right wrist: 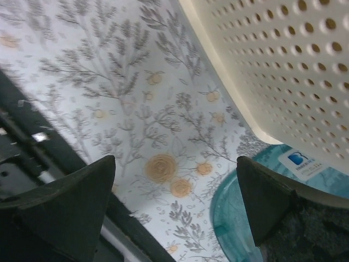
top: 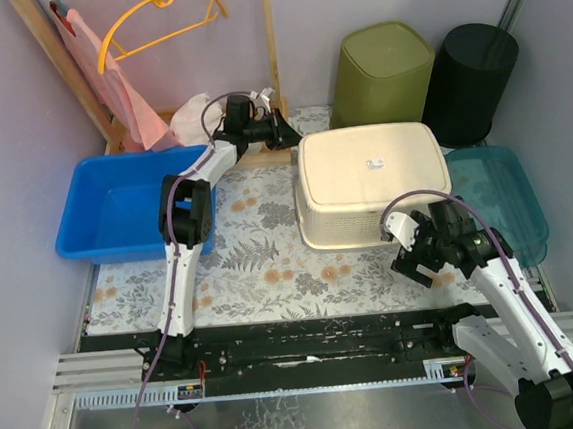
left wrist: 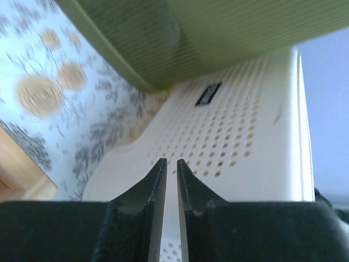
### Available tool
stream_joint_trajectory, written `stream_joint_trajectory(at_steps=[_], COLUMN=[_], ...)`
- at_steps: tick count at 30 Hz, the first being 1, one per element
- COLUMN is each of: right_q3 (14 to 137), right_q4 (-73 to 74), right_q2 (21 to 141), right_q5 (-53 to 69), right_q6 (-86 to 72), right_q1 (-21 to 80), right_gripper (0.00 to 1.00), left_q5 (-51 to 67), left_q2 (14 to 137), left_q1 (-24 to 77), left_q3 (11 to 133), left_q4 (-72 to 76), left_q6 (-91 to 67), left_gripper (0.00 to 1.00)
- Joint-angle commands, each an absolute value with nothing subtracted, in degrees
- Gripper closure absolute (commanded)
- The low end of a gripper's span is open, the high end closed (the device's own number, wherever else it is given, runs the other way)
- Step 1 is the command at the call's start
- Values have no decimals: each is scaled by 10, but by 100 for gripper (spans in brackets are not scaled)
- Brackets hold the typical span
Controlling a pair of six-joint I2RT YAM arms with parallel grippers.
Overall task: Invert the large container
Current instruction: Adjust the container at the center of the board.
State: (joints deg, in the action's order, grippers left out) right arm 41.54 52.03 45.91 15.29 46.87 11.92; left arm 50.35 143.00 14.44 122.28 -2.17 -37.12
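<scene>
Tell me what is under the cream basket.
The cream basket sits bottom up on the flowered cloth, which shows along its near and left rim. Whatever lies beneath its shell is covered and cannot be seen.

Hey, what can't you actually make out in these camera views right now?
- Top view: label on the cream container, print too small.
- Right wrist view: sticker on the teal tray, text too blurred.
- All views: the container's inside, hidden by its own walls.

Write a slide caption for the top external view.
Cream basket sits bottom-up on floral table; left gripper shut beside it, right gripper open nearby.
</scene>
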Motion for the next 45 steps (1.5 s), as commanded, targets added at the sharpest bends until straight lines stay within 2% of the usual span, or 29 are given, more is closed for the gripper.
stream_joint_trajectory(at_steps=[1,15,19,27,37,45], right_q3=[367,290,280,260,277,297], right_q4=[380,132,75,-62,-151,-246], right_q2=[458,473,491,566,617,660], right_q5=[48,-65,-62,-75,-87,-221], right_q6=[479,465,465,492,482,513], right_q1=[116,116,117,116,116,116], right_gripper=[1,1,1,1,1,1], left_q5=[609,739,741,741,746,742], left_q2=[1382,1277,1246,1187,1092,1035], left_q1=[153,212,228,256,277,318], left_q3=[1155,972,924,851,715,671], left_q4=[67,105,99,-33,-41,-41], left_q6=[-396,-353,-332,-204,-176,-180], left_gripper=[88,86,86,87,89,89])
